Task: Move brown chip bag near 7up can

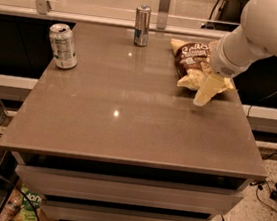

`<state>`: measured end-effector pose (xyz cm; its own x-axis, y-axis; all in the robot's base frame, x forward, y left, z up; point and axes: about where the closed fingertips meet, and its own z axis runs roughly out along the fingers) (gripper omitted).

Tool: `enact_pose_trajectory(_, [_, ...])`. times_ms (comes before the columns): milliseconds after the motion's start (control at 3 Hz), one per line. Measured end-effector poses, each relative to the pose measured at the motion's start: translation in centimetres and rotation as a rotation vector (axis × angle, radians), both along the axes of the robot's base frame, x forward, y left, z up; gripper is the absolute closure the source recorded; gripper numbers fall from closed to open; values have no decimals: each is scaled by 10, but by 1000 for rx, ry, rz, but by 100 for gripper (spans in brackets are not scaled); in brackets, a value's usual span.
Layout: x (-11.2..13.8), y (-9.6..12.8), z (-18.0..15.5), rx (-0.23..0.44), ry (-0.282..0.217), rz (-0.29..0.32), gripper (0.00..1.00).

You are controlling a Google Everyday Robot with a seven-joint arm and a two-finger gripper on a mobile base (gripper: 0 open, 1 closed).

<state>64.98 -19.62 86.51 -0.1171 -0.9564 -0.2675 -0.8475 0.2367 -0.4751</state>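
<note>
I reckon I'm at the grasp step, gripper (205, 90) over the near end of the brown chip bag (192, 58) at far right (still open, not clamped), and next it needs carrying left toward the 7up can (63, 46).

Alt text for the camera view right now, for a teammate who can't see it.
The gripper hangs at the front edge of the brown chip bag, which lies at the back right of the table. The 7up can stands far left; a slimmer silver-and-blue can stands back centre.
</note>
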Motion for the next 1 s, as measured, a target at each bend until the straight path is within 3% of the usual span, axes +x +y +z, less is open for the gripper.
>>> enact_pose_trajectory(333, [16,-5,-6,-2,-8,-12,0])
enact_pose_trajectory(667, [33,-12,-21,-4,7,-33,18])
enact_pose_trajectory(1000, [33,-11,-22,-4,10,-31,42])
